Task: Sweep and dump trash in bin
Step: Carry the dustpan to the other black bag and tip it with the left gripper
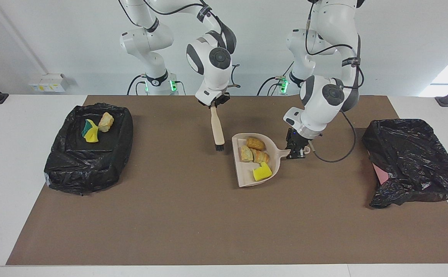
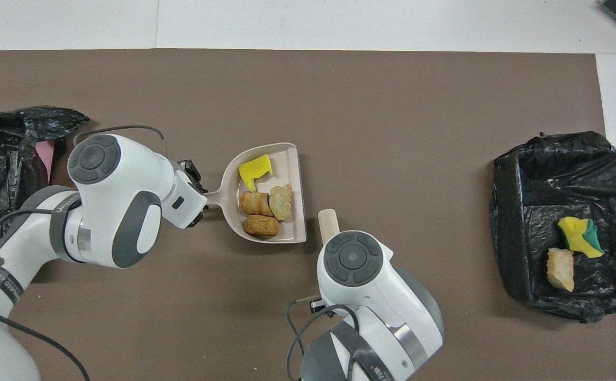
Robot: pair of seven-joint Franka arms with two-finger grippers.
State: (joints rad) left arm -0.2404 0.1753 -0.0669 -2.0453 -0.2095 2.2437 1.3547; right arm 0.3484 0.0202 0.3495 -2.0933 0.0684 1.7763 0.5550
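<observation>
Left gripper point(image 1: 298, 151) clamped on the handle of the beige dustpan point(image 1: 247, 177), fingertips lost against the handle in the facing view. Four scraps of trash point(image 1: 255, 154) in the pan: three tan-to-brown bread lumps bunched together, one yellow sponge bit point(image 1: 262, 172) at the pan's end farther from the robots. Whether the pan rests on the brown mat point(image 1: 193, 223) or hangs just above it: impossible to tell.

Right gripper point(image 1: 215, 103) closed on the top of the brush point(image 1: 217, 129), held slanted, black bristles down, beside the pan's open edge (from overhead only the brush's head end pokes out past the wrist).

Bag-lined bin point(image 1: 74, 169) at the right arm's end of the table, with a yellow-green sponge piece point(image 1: 90, 131) and a pale lump point(image 1: 106, 122) inside. Another black bag point(image 1: 408, 161) at the left arm's end, something pink point(image 1: 380, 175) peeking out, mostly covered.
</observation>
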